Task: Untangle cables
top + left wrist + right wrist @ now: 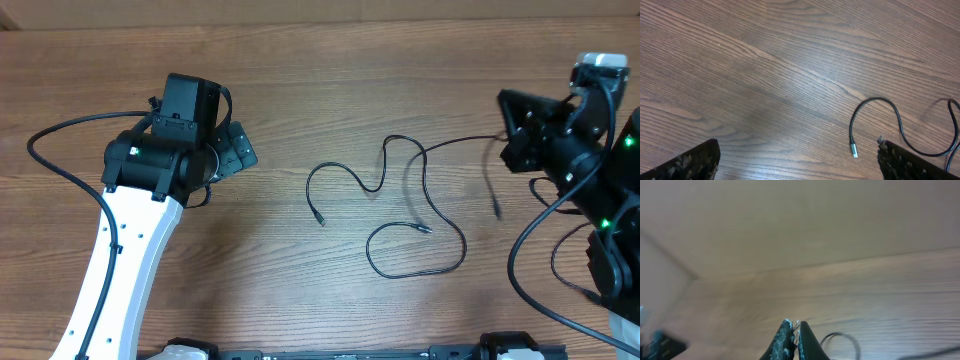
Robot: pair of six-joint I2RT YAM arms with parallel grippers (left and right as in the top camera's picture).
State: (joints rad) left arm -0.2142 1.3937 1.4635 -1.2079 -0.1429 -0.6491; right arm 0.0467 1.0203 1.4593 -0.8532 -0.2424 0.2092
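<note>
Thin black cables [420, 195] lie in wavy loops on the wooden table at centre right. One silver plug tip [321, 220] lies at the left end and another [425, 230] sits inside a lower loop. My right gripper [506, 140] is shut on a cable strand that runs left from it. A blurred strand end [497, 210] hangs below it. In the right wrist view the fingers [794, 326] are pressed together, with a cable loop [842, 336] beyond. My left gripper [238, 150] is open and empty, left of the cables. In its wrist view the fingers [797, 150] are wide apart, with a cable end [854, 150] near the right finger.
The thicker black wire of the left arm [60, 160] loops over the table at the far left. The right arm's own wires [540, 270] hang at the right edge. The table's far edge [320, 22] meets a tan wall.
</note>
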